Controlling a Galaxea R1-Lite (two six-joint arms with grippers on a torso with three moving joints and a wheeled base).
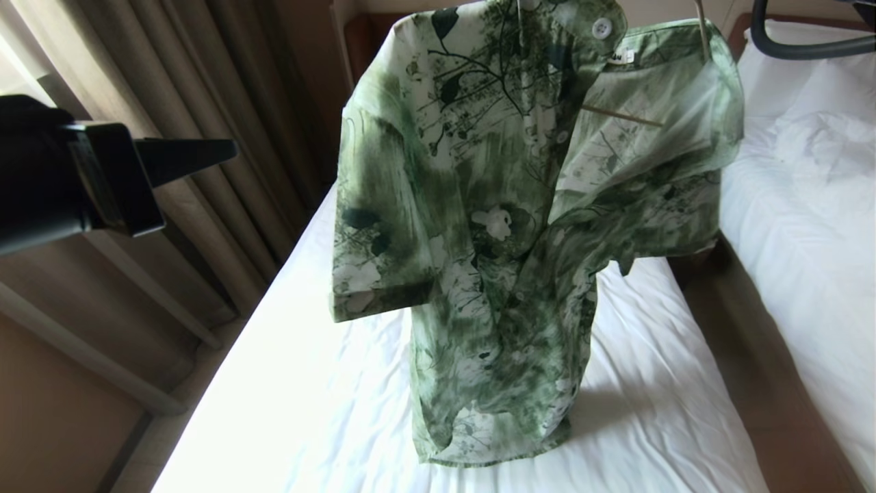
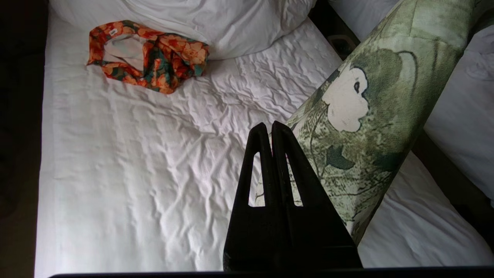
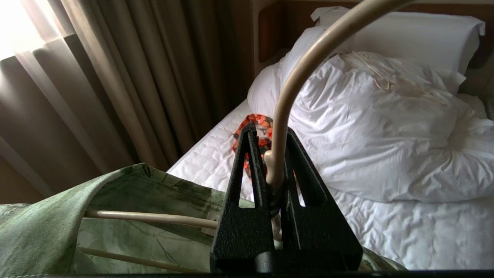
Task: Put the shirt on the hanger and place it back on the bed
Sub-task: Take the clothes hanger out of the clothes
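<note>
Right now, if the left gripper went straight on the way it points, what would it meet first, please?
Probably the shirt: the shut left gripper points at its hanging cloth, with the bed beyond. Depth is unclear, so it might slip past.

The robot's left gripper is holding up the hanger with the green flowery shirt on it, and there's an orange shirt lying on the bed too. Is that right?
Almost. It is the right gripper, not the left, that is shut on the hanger; the right wrist view shows this. The left gripper is shut on nothing, beside the shirt. The shirt does hang on the hanger, and the orange garment does lie on the bed.
</note>
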